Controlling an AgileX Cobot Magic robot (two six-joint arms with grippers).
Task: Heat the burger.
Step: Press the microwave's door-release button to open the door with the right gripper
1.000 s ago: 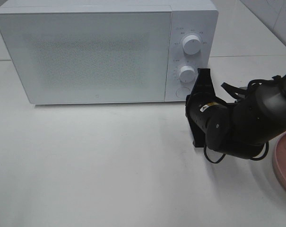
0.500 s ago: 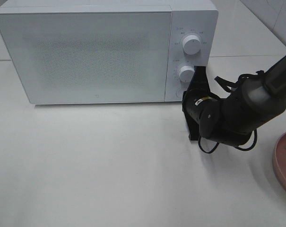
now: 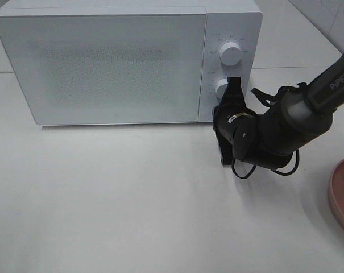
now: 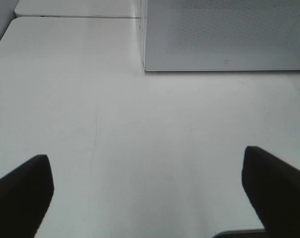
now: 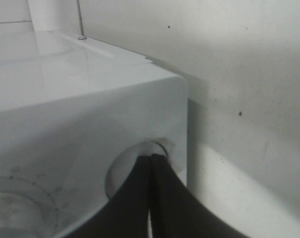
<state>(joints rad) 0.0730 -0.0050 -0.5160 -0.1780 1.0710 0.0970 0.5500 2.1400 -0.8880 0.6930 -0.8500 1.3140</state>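
Right gripper (image 5: 151, 157) has its jaws pressed together, holding nothing, tips on the round button (image 5: 124, 171) at the bottom of the microwave (image 3: 103, 62) control panel, below the lower knob (image 3: 220, 86). Microwave door is closed; the oven sits at the table's (image 3: 132, 199) far edge. Pink plate (image 3: 343, 193) is at the table's right edge, cut off by the frame. Left gripper (image 4: 145, 156) has its jaws spread wide and empty over bare table in front of the microwave. The burger is in no view, so its place can't be told.
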